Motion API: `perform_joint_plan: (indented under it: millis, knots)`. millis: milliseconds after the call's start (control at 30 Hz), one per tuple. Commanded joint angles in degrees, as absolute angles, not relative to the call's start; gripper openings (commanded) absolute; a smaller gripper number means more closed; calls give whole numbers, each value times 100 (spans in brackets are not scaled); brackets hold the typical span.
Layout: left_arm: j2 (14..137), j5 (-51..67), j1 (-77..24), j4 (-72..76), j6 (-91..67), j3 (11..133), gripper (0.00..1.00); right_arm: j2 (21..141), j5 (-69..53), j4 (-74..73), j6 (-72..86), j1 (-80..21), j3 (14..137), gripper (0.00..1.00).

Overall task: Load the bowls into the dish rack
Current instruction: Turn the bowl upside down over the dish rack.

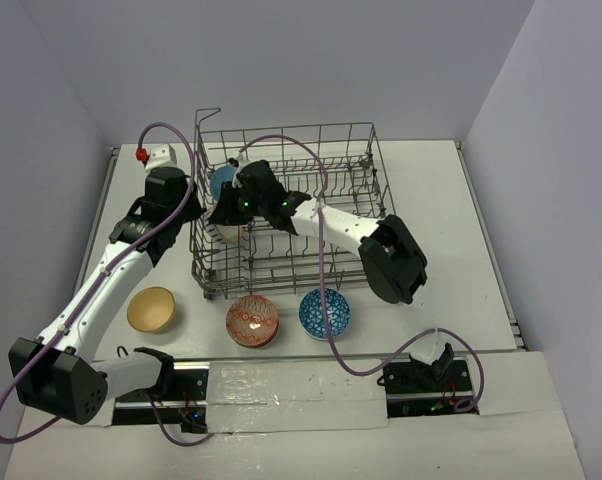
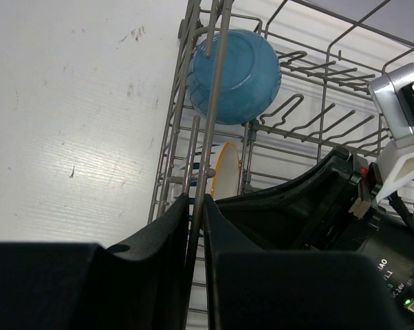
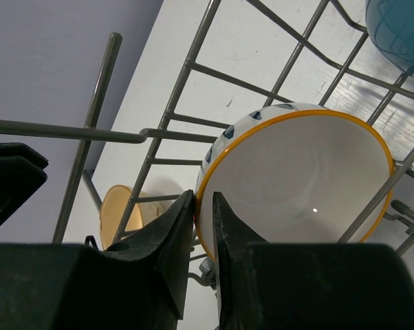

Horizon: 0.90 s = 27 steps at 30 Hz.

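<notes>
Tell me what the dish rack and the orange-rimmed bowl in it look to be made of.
The dish rack: grey metal wire, dull, possibly coated; thin rods joined in a grid. The orange-rimmed bowl: probably glazed ceramic; glossy white inside with a small glint, painted orange rim, blue marks outside.

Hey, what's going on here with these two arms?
The right end effector pinches the rim of an orange-rimmed white bowl inside the dish rack, while the left end effector clamps a wire of its wall. A blue bowl already sits in it. A yellow bowl, a red bowl and a blue-patterned bowl wait on the table.
</notes>
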<state>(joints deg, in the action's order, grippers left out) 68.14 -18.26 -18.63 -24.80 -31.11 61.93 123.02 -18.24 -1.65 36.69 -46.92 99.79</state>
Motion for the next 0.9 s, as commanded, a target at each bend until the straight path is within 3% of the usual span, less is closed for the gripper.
perform_joint_plan:
  millis: [0, 867]
  knots:
    - [6732, -1854, -1881, -2452, -3164, 6354, 18, 11883, -1512, -167, 3437, -4553, 9879, 24]
    - [6741, -1775, -1881, -2443, -3164, 6363, 18, 11241, -985, -474, 3050, -4289, 9150, 33]
